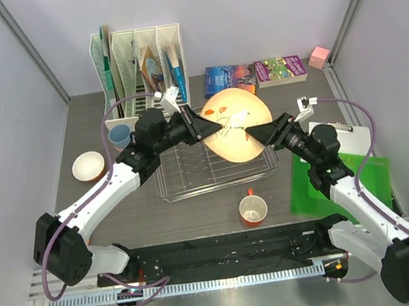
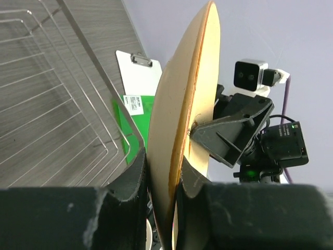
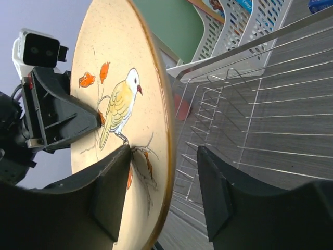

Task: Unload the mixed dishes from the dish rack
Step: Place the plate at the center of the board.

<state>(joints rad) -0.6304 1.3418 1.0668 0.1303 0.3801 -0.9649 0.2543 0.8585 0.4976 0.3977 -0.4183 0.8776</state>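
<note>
Glossy beige round plate (image 1: 232, 119), brown-rimmed with a painted bird, is tilted on edge above the chrome wire dish rack (image 1: 193, 179). The left tool (image 1: 200, 127) pinches its 9 o'clock rim. The right tool (image 1: 256, 132) straddles the opposite rim, jaws apart. An orange mug (image 1: 253, 210) stands at the rack's 6 o'clock, and a white slotted file holder (image 1: 139, 56) with booklets at 12.

Grey wood-grain table (image 1: 204, 209). Wire rack (image 1: 192, 176) flat at centre. Orange mug (image 1: 253, 210) upright just in front of rack, near front edge. Blue cup (image 1: 119, 136) upright left of rack, close to white file holder (image 1: 140, 63) at back left. Bowl (image 1: 89, 167) further left, apart from cup. Two books (image 1: 229, 79) flat side by side along back. Pink block (image 1: 319, 56) at back right corner. Clipboard (image 1: 341, 133) on right, green sheet (image 1: 344, 183) overlapping its near end.
</note>
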